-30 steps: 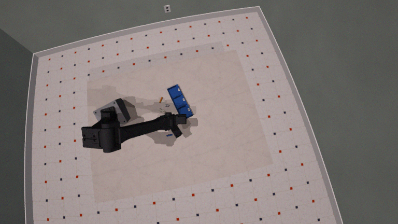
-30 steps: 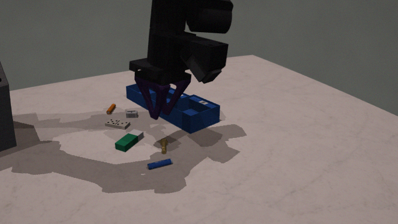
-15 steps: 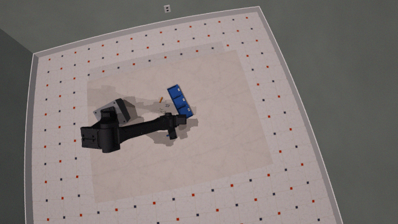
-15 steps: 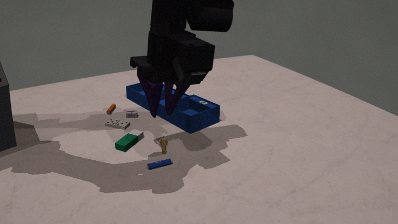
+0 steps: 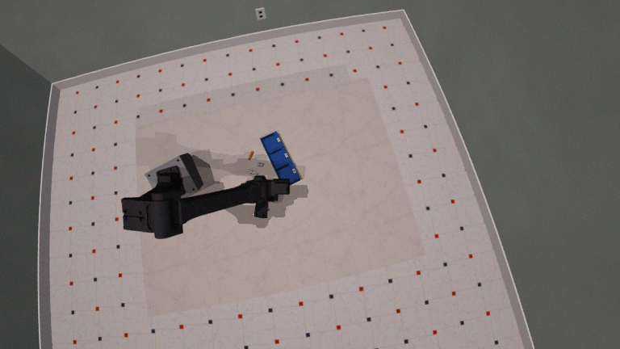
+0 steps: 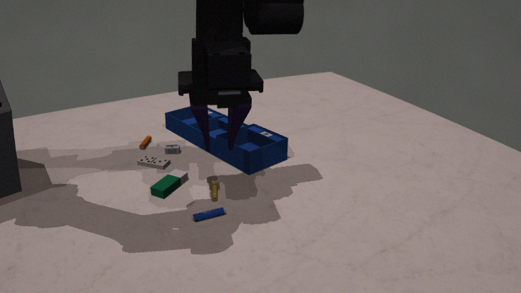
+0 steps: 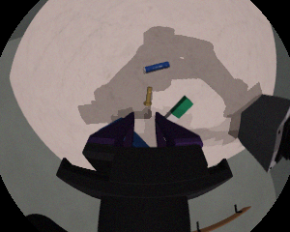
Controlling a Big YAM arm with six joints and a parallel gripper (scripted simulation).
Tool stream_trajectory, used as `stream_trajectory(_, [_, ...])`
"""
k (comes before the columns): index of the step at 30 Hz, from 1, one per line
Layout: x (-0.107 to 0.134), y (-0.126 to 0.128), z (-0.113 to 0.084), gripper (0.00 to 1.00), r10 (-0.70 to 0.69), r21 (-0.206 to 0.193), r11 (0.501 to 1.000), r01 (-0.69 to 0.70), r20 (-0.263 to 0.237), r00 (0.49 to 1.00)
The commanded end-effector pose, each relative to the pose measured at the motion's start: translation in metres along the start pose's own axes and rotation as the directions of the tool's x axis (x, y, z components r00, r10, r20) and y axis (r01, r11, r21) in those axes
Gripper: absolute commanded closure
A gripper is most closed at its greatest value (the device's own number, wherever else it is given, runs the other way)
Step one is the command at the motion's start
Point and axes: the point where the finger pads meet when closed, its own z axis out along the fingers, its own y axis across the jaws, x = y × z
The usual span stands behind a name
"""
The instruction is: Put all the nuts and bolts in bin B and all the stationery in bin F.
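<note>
My gripper (image 6: 219,150) (image 7: 144,116) is partly open and empty, above the table in front of the blue bin row. A brass bolt (image 6: 214,190) (image 7: 149,95) lies on the table just beyond the fingertips in the wrist view. A green eraser with a white end (image 6: 165,185) (image 7: 182,107) lies beside it. A small metal sharpener (image 6: 172,149) (image 5: 260,164) and an orange stick (image 6: 145,142) (image 5: 250,155) lie farther back. The blue row of three joined bins (image 6: 271,155) (image 5: 275,151) stands on the table. Its labels are too small to read.
A blue cylinder (image 6: 208,214) (image 7: 157,67) lies near the bolt, on the side away from the bins. A white domino (image 6: 153,161) lies between the eraser and the sharpener. The arm's base block (image 7: 262,128) stands off to one side.
</note>
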Motion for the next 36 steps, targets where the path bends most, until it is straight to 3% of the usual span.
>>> stream_trajectory(1, [0.003, 0.002, -0.009, 0.72, 0.11, -0.05, 0.993, -0.109, 0.003, 0.994])
stream_trajectory(5, [0.007, -0.005, -0.003, 0.72, 0.101, -0.03, 0.994, -0.101, 0.007, 0.995])
stream_trajectory(8, [-0.003, 0.005, -0.003, 0.72, 0.13, -0.031, 0.991, -0.129, 0.013, 0.991])
stream_trajectory(13, [0.003, 0.009, -0.004, 0.72, 0.118, -0.033, 0.992, -0.118, 0.009, 0.993])
stream_trajectory(36, [0.005, 0.003, -0.006, 0.72, 0.107, -0.034, 0.994, -0.106, 0.006, 0.994])
